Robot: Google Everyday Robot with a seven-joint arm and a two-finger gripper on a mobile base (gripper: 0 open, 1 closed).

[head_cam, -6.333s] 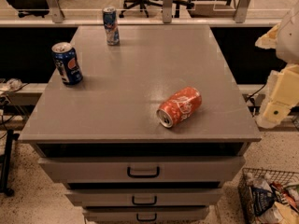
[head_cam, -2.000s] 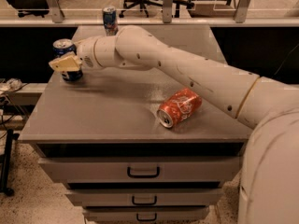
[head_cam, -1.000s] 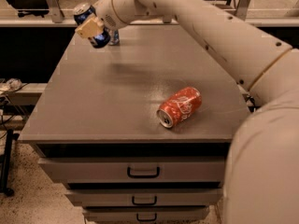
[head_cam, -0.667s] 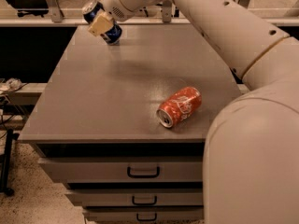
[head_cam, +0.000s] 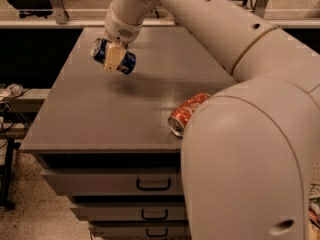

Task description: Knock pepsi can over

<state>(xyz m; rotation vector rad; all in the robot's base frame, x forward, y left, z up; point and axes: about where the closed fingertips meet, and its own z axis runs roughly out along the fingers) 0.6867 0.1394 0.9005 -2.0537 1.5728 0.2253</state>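
Observation:
The pepsi can (head_cam: 128, 63) is dark blue with a silver top. It is held on its side in the air above the back left part of the grey table (head_cam: 100, 114). My gripper (head_cam: 113, 58) is shut on it, with one cream finger (head_cam: 112, 57) across the can's middle. The can's shadow falls on the tabletop just below. My arm reaches in from the right and fills the right side of the camera view.
An orange-red can (head_cam: 187, 113) lies on its side near the table's front right, partly behind my arm. Drawers with dark handles (head_cam: 152, 184) sit under the tabletop. Cables lie on the floor at the left. No slim light-blue can shows.
My gripper first took the pepsi can from the table's left side and lifted it toward the back. It has since come down and forward with the can, closer to the tabletop.

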